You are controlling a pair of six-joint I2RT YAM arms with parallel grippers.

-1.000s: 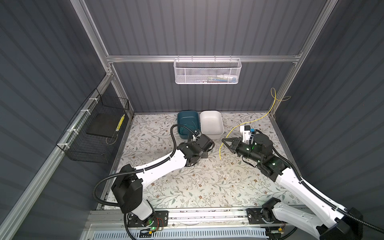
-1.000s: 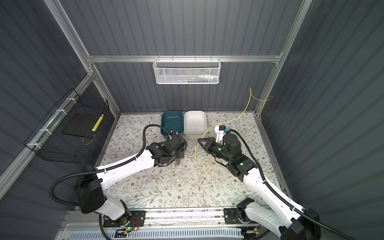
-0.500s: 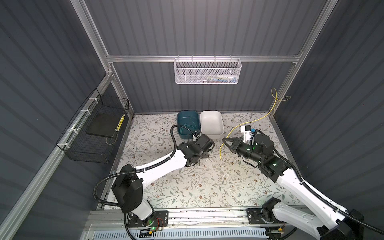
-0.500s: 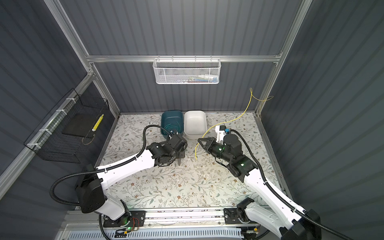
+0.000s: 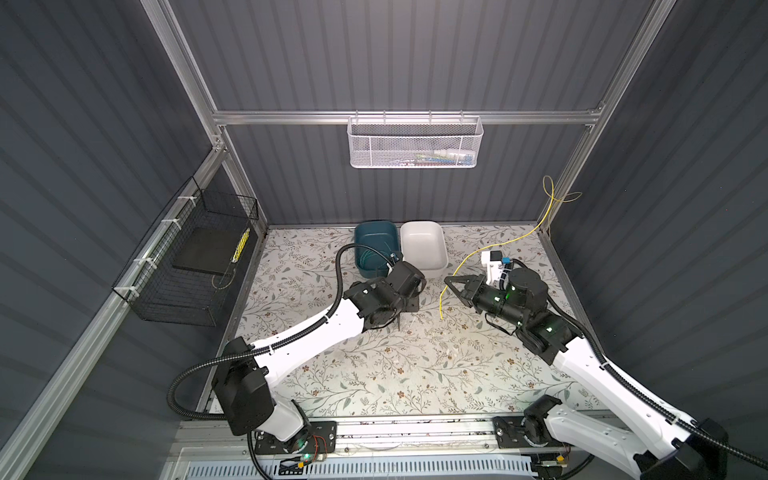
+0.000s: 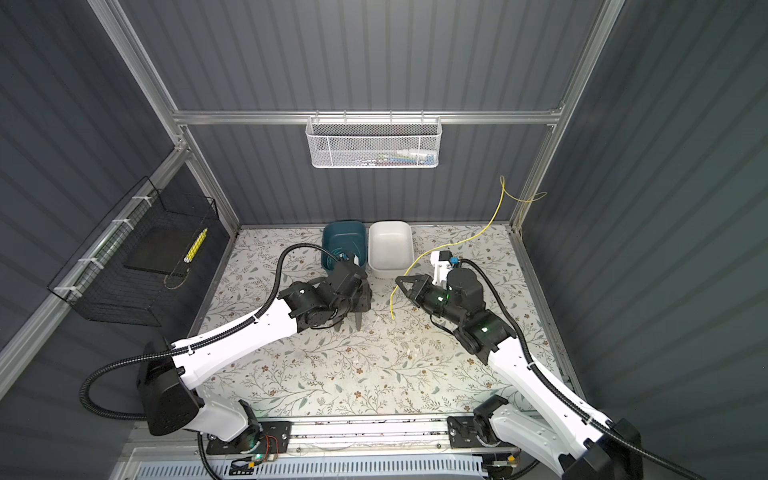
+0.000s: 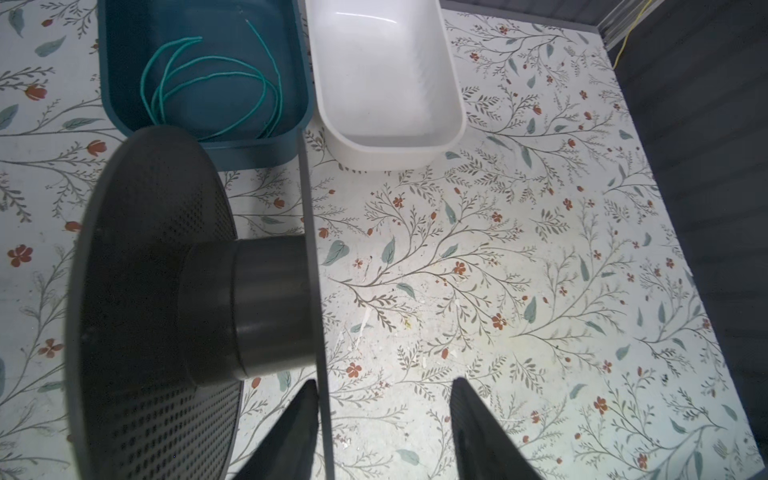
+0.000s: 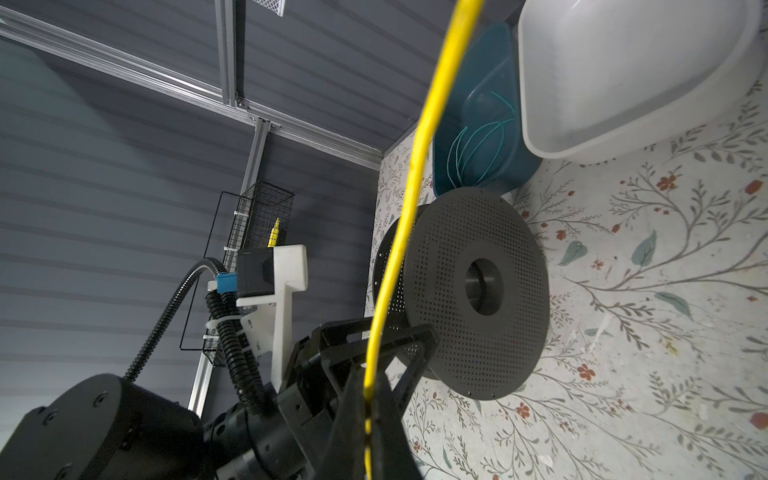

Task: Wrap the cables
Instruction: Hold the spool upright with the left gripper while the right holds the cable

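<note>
The yellow cable [image 5: 441, 303] [image 6: 392, 303] runs from the back right corner across the mat and hangs out of my right gripper [image 5: 446, 279] [image 8: 368, 390], which is shut on it. A loose end dangles below the jaws. The teal-green cable [image 7: 216, 75] [image 8: 478, 141] lies coiled in the teal bin [image 5: 365, 232]. A black perforated spool [image 7: 158, 291] [image 8: 478, 291] sits with its axle level to the mat, beside my left gripper [image 6: 348, 326] [image 7: 384, 399]. That gripper is open, with the spool's thin flange against one finger [image 7: 299, 415].
A white bin [image 5: 422, 226] stands next to the teal one at the back. A white mesh basket [image 5: 415, 141] hangs on the back wall and a black wire basket [image 5: 187, 257] on the left wall. The yellow cable's far end loops up the back right post [image 5: 552, 195].
My left gripper's jaws have spread apart from around the spool's flange. Both arms have stayed nearly where they were, and the right gripper has kept its grip on the yellow cable.
</note>
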